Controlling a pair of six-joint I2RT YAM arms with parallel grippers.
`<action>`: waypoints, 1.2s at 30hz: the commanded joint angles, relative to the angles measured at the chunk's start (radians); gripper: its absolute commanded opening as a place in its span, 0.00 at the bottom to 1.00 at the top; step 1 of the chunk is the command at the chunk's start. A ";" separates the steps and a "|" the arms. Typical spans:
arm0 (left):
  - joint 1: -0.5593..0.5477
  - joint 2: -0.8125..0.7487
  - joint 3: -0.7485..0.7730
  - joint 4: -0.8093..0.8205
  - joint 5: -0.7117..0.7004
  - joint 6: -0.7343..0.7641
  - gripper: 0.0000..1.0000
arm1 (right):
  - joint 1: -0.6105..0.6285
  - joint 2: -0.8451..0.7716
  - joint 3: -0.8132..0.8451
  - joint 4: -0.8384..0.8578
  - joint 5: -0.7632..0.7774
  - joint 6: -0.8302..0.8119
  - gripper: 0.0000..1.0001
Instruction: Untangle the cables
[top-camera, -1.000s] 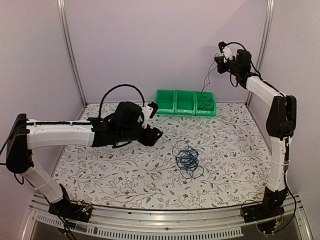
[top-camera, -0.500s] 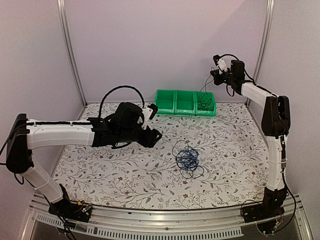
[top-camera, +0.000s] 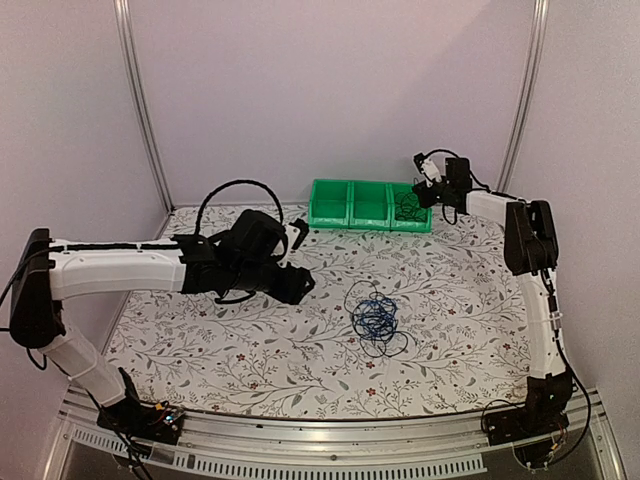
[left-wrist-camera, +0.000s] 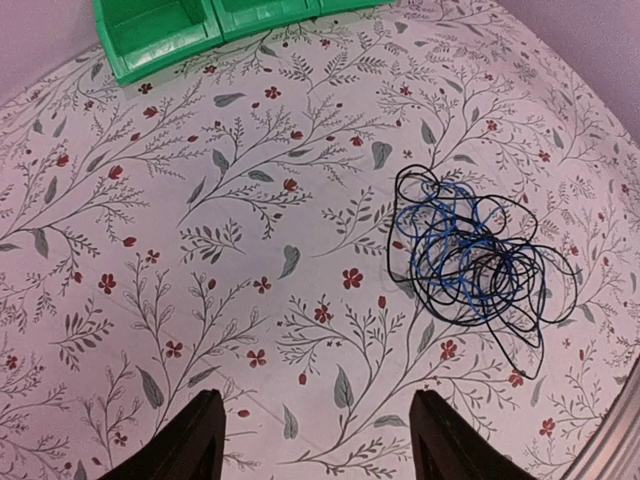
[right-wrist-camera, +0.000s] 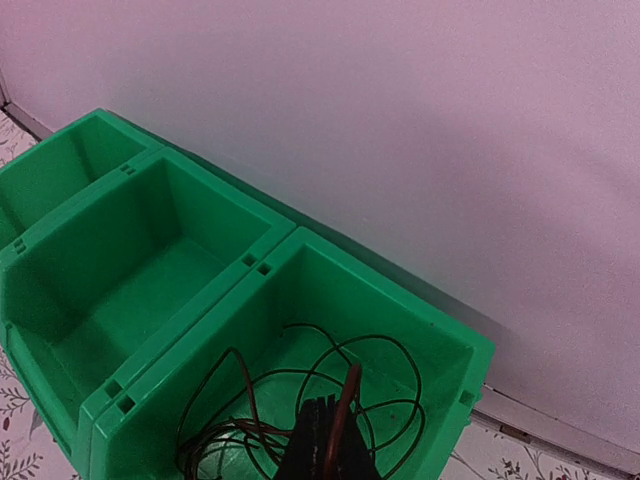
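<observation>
The cables (top-camera: 377, 320) lie in a small loose tangle of thin black and blue loops on the floral table; the left wrist view shows them (left-wrist-camera: 470, 255) ahead and to the right. My left gripper (top-camera: 303, 256) hovers to their left, open and empty (left-wrist-camera: 318, 425), and touches none of them. My right gripper (top-camera: 424, 188) is low over the rightmost green bin (right-wrist-camera: 390, 290). Its jaws (right-wrist-camera: 327, 445) are shut on a thin dark cable (right-wrist-camera: 243, 371), which coils down into that bin.
Three joined green bins (top-camera: 368, 205) stand at the table's back edge against the wall. The middle bin (right-wrist-camera: 150, 290) and the left one hold nothing. Metal frame posts rise at both back corners, and the rail runs along the near edge.
My right arm has come down and leftward from high up, lowering its hanging cable into the right bin. The left gripper has dipped slightly. The tangle has not moved.
</observation>
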 joint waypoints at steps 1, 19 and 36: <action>-0.020 -0.062 0.023 -0.068 -0.039 -0.045 0.66 | 0.013 0.052 0.038 0.000 -0.002 -0.037 0.00; -0.062 -0.161 -0.040 -0.106 -0.144 -0.099 0.66 | 0.065 0.167 0.166 -0.152 0.164 -0.216 0.00; -0.058 -0.033 -0.101 0.246 -0.041 -0.004 0.67 | 0.073 -0.358 -0.009 -0.359 0.082 -0.277 0.66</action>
